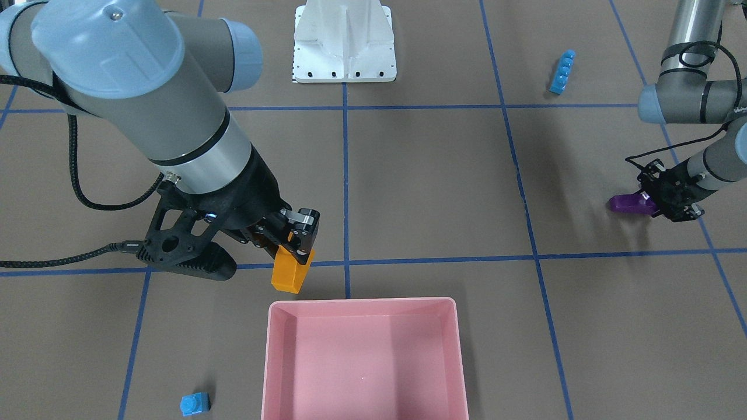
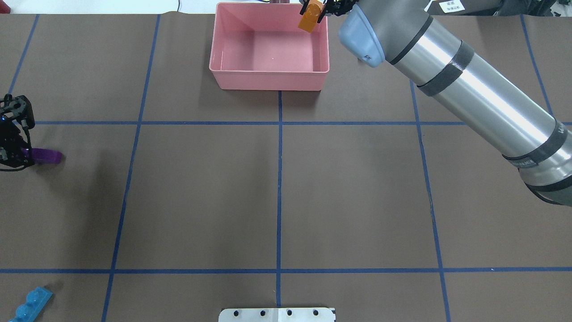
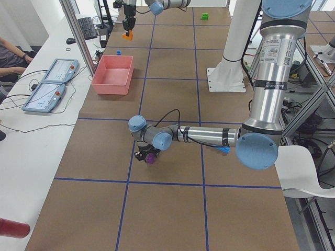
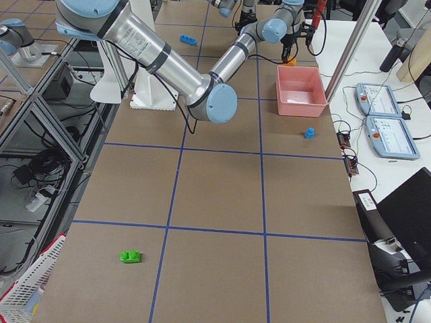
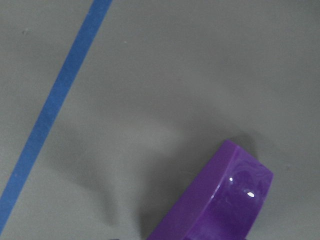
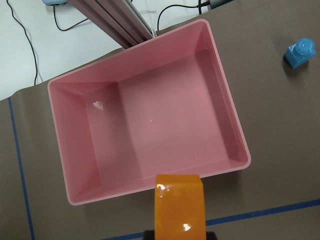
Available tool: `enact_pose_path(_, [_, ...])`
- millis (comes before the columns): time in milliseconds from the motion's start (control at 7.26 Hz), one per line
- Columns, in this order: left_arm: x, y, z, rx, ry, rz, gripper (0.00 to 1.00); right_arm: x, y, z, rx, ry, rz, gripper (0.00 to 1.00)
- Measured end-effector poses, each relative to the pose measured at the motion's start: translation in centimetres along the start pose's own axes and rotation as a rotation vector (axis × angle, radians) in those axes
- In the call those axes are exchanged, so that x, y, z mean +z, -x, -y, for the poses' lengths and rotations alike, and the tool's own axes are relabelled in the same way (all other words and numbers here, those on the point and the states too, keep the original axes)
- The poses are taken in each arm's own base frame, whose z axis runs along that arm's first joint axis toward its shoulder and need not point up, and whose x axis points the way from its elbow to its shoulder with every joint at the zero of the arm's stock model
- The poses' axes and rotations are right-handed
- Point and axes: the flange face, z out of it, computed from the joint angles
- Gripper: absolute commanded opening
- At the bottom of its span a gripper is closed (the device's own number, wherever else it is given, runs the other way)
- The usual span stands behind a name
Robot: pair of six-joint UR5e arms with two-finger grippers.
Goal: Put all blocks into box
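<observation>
My right gripper (image 1: 296, 244) is shut on the orange sloped block (image 1: 288, 274) and holds it in the air by the robot-side rim of the empty pink box (image 1: 362, 301). The right wrist view shows the orange block (image 6: 180, 207) just outside the box's rim (image 6: 150, 187). My left gripper (image 2: 15, 154) is low at the table, closing around one end of the purple sloped block (image 2: 45, 155), which also shows in the left wrist view (image 5: 220, 205). The small blue cube (image 1: 195, 403), the long blue bar (image 1: 562, 72) and the green block (image 4: 130, 256) lie loose on the table.
The white base plate (image 1: 344, 46) stands at the robot's edge of the table. The blue cube (image 6: 300, 52) lies beside the box. The long blue bar (image 2: 29, 304) lies on the robot's left, near the robot's edge of the table. Operators' tablets (image 3: 52, 89) lie beyond the box.
</observation>
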Motion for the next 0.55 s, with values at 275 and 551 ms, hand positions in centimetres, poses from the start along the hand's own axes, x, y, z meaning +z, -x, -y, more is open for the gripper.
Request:
enact_pose_path(275, [-0.3, -0.2, 0.1, 0.001, -0.007, 0.001, 0.00, -0.1, 0.0, 0.1, -0.001, -0.002, 0.002, 0.00])
enact_pose_path(551, [-2.5, -1.4, 1.1, -0.060, -0.048, 0.011, 0.00, -1.0, 0.8, 0.1, -0.010, -0.013, 0.012, 0.00])
